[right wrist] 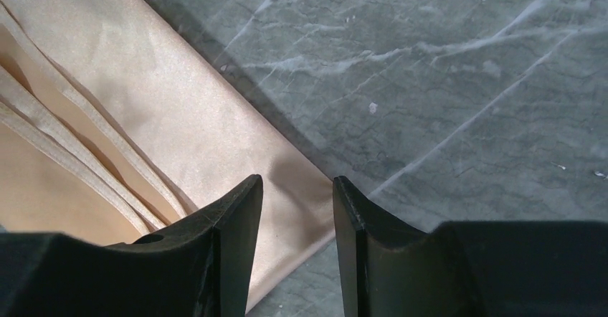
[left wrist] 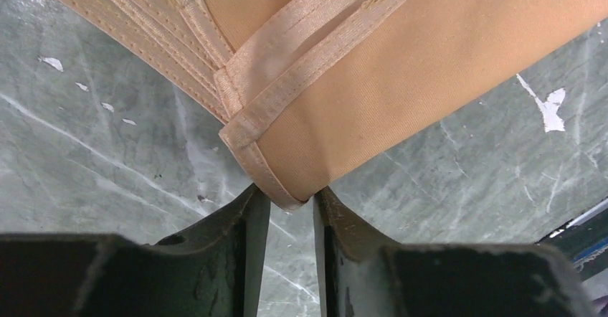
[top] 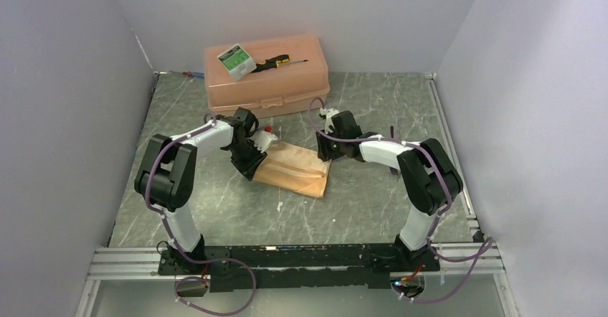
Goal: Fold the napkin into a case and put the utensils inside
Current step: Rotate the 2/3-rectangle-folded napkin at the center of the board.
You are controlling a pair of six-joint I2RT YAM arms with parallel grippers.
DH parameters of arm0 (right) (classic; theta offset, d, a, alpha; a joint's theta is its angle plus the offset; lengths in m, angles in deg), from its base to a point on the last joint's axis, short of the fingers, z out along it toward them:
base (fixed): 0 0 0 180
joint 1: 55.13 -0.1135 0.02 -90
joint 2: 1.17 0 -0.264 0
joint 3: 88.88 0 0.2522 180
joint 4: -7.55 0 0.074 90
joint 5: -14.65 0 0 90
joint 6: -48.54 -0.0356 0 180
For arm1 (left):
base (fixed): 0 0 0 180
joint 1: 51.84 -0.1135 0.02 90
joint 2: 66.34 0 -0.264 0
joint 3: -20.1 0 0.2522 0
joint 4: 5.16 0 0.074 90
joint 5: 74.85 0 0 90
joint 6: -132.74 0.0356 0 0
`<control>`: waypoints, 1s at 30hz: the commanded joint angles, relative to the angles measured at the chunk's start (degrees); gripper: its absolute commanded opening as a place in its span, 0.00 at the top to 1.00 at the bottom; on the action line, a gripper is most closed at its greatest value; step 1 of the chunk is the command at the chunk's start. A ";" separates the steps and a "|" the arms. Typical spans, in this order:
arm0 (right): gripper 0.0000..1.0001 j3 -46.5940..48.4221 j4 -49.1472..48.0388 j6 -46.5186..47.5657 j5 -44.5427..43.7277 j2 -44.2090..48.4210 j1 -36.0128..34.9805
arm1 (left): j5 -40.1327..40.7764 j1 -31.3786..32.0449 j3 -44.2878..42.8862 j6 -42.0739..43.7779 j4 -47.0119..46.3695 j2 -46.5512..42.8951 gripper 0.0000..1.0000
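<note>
The soft, slightly shiny peach-orange cloth napkin [top: 297, 170] lies folded flat on the grey-green marbled table [top: 287, 220], between the two arms and in front of the rigid peach plastic box [top: 276, 87] at the back. It makes a short band of several layers. The stitched hem strips stack side by side and run along its length, and in the left wrist view they meet at one rounded folded corner. In the top view its long axis goes left to right with a slight slant. The left end is farther back and the right end lies nearer the arms' bases. The left gripper [left wrist: 290, 190] sits low at the left end. Its jaws are narrow and closing on that folded corner, which pokes in between the tips. The right gripper [right wrist: 297, 184] is at the far right corner. Its jaws are a little apart and straddle the plain folded edge without holding any cloth.
</note>
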 commanded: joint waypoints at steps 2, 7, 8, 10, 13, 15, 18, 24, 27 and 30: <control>0.55 0.98 -4.16 0.01 6.43 2.54 3.24 | 0.63 0.55 0.50 -0.17 -1.71 0.09 0.70; 0.56 1.57 -5.53 -1.57 12.26 0.19 4.68 | 1.73 0.65 1.33 0.40 -2.09 0.34 0.73; 0.56 1.47 -6.20 -1.78 12.04 0.21 4.73 | 2.18 0.65 1.44 0.60 -2.28 0.32 0.73; 0.55 1.38 -7.36 -1.98 11.63 0.26 4.79 | 2.88 0.65 1.61 1.04 -2.38 0.21 0.74; 0.54 2.83 -7.37 -1.89 13.01 -1.44 4.81 | 3.05 0.65 1.62 1.27 -2.32 -0.03 0.74; 0.54 3.94 -6.53 -2.10 13.54 -3.55 4.81 | 3.20 0.65 1.49 1.22 -2.20 0.07 0.74; 0.58 4.56 -4.85 -2.74 13.90 -5.41 4.77 | 3.64 0.65 1.59 1.55 -2.18 0.06 0.74; 0.69 -1.80 -5.73 -4.96 11.54 -1.91 4.54 | 6.56 0.65 0.20 2.99 -3.44 1.07 0.74; 0.73 -5.80 -5.23 -6.78 8.45 1.04 3.97 | 7.00 0.66 -2.40 3.39 -3.94 2.69 0.74; 0.75 -11.40 -5.00 -9.14 5.09 5.51 2.47 | 6.95 0.85 -5.94 4.14 -4.34 4.96 0.73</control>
